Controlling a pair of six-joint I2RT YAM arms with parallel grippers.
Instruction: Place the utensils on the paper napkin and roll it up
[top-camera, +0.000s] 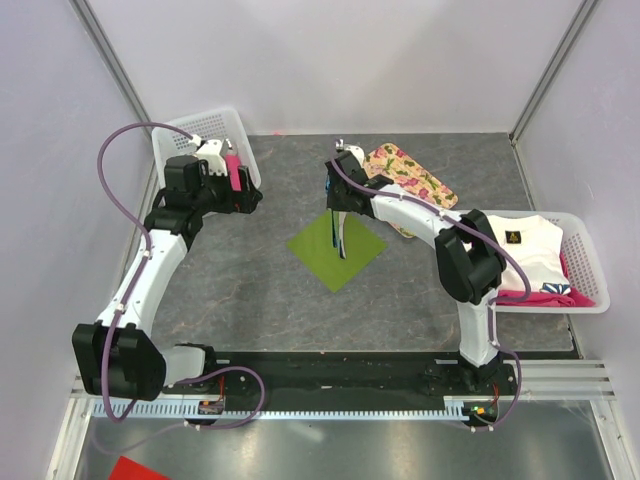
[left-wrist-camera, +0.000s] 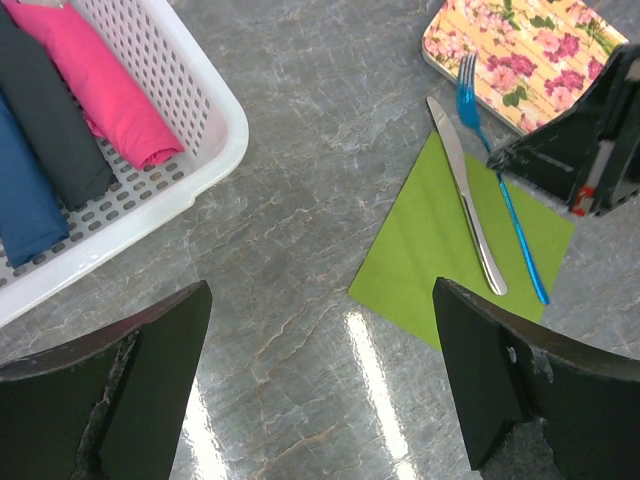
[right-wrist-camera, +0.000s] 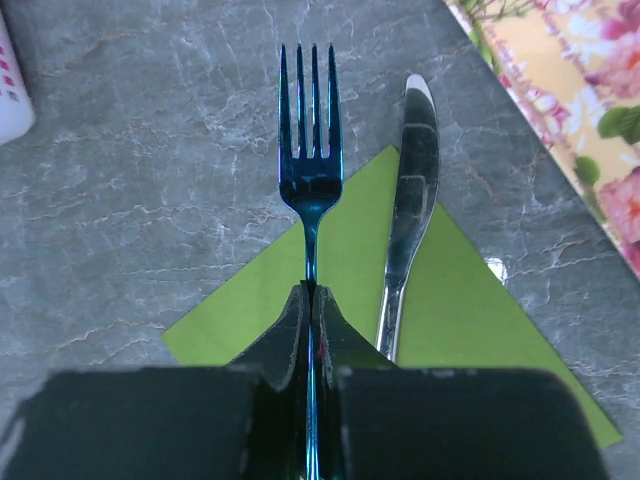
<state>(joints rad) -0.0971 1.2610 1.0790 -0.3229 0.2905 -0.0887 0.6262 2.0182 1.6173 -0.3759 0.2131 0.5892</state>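
Observation:
The olive-green paper napkin lies flat at the table's middle, also in the left wrist view and the right wrist view. A silvery knife lies across it, blade tip past the far corner. My right gripper is shut on the handle of the blue fork, which is low over the napkin beside the knife, its tines past the napkin's edge. My left gripper is open and empty, above bare table left of the napkin.
A floral tray lies just behind the napkin. A white basket at the back left holds pink and dark rolled bundles. Another white basket at the right holds white and pink cloths.

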